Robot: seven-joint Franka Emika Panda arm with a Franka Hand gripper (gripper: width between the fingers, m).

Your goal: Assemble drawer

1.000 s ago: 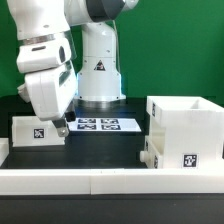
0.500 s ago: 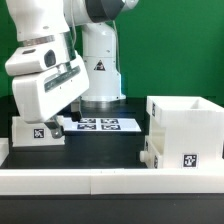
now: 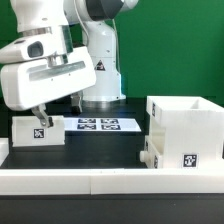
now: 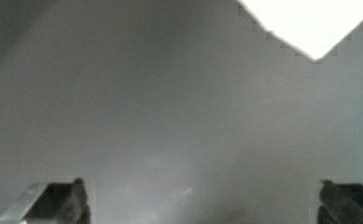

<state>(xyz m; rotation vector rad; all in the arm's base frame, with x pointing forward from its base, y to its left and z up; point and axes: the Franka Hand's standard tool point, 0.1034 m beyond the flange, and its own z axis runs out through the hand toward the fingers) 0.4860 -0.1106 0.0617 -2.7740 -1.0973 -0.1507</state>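
A shallow white tray (image 3: pixel 30 131) with a square tag stands at the exterior view's left. The tall white shell (image 3: pixel 186 120) stands at the right, with a second tagged tray (image 3: pixel 178 156) low against its front. My gripper (image 3: pixel 40 119) hangs from the tilted hand just above the left tray's top edge. In the wrist view my gripper (image 4: pixel 199 205) is open, its fingers (image 4: pixel 53 202) spread wide with nothing between them. That view is blurred grey, with a white corner (image 4: pixel 311 25) that I cannot identify.
The marker board (image 3: pixel 97 125) lies flat at the foot of the robot's base. A low white border rail (image 3: pixel 100 180) runs along the front. The black table (image 3: pixel 100 148) lies between the left tray and the shell.
The hand has swung from near upright to lying almost level. The fingers have shifted left along the left tray's top edge. The parts have not moved.
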